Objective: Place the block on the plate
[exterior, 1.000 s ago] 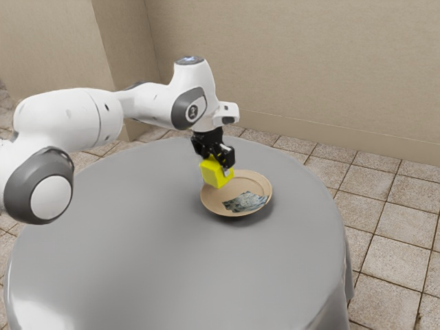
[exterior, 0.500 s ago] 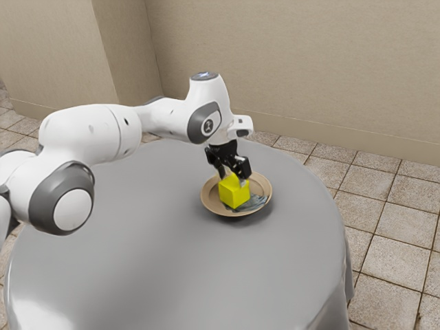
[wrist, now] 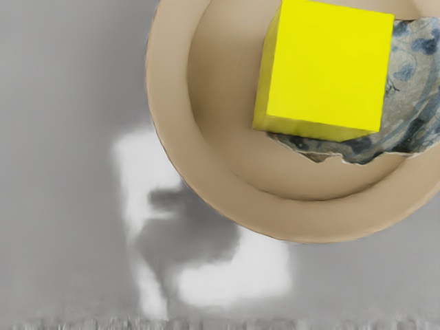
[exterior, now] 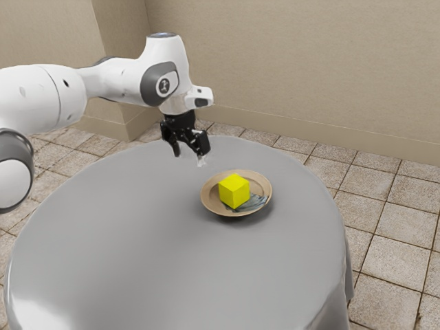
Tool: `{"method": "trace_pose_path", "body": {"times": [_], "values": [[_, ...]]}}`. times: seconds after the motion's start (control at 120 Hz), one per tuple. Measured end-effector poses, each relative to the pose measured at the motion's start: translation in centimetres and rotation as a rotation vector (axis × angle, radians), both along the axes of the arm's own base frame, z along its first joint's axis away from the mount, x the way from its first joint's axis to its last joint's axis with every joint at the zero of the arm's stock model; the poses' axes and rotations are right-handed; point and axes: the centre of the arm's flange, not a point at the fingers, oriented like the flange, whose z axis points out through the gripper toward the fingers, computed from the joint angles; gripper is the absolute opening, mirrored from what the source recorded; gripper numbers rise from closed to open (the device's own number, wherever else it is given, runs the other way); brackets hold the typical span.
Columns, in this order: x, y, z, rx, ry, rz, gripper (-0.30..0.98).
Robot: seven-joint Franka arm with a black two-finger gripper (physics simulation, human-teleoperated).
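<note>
Yellow cube-shaped block point(exterior: 234, 192) sits on the round tan plate point(exterior: 210, 203), over a ragged blue-grey piece point(wrist: 416, 86); round grey-clothed table point(exterior: 137, 240) reaches past it, tiled floor point(exterior: 395, 227), beige wall point(exterior: 295, 62); black two-finger gripper point(exterior: 189, 157) hangs clear, fingers apart.

We identify a plain beige wall point(exterior: 295, 62) behind the round table point(exterior: 137, 240), with a matching baseboard point(exterior: 330, 136) along its foot. At the exterior view's left, a wall section point(exterior: 48, 34) projects forward. Square, mottled tiles point(exterior: 395, 261) with dark joints cover the floor. We note a gray cloth point(exterior: 337, 302) draping over the table's edge, with bright reflections on its surface.
</note>
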Motion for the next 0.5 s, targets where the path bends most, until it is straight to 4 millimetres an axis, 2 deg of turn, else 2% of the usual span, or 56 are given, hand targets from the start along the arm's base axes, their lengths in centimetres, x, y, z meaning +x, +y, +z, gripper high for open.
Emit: {"method": "trace_pose_path", "body": {"times": [0.233,0.408,0.5], "values": [[-4.3,4.5,6.6,0.039,-0.007,0.030,0.68],[-6.9,6.0,12.4,0.065,-0.052,0.030,0.69],[-7.8,6.1,14.2,0.078,-0.062,0.022,0.69]]}}
